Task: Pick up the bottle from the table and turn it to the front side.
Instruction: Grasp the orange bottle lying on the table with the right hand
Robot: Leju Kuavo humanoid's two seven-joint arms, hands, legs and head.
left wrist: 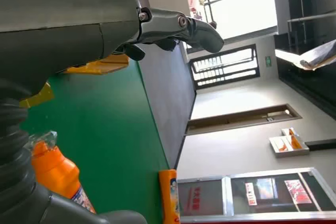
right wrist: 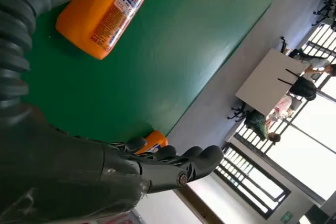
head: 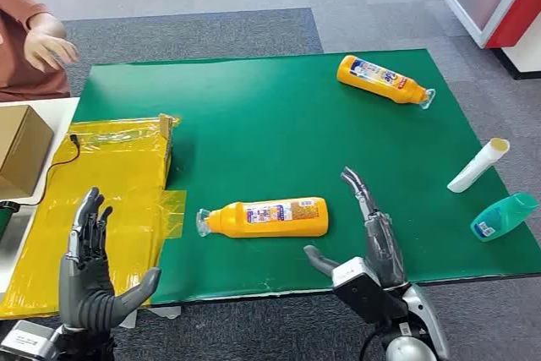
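Note:
An orange bottle (head: pixel 268 217) lies on its side near the front of the green mat (head: pixel 268 124), its clear cap pointing left and its label facing up. My right hand (head: pixel 368 238) hovers open just right of the bottle's base, fingers together and not touching it. In the right wrist view the bottle's base (right wrist: pixel 99 19) lies beside my hand (right wrist: pixel 118 166). My left hand (head: pixel 95 268) is open at the front left over the yellow sheet, well away from the bottle. The left wrist view has the bottle's neck (left wrist: pixel 59 174) below my hand (left wrist: pixel 79 24).
A second orange bottle (head: pixel 383 80) lies at the mat's far right. A white tube (head: pixel 478 165) and a teal bottle (head: pixel 504 216) lie at the right edge. A yellow plastic sheet (head: pixel 121 183) and a cardboard box (head: pixel 22 150) sit on the left. A person (head: pixel 32 40) is at the far left.

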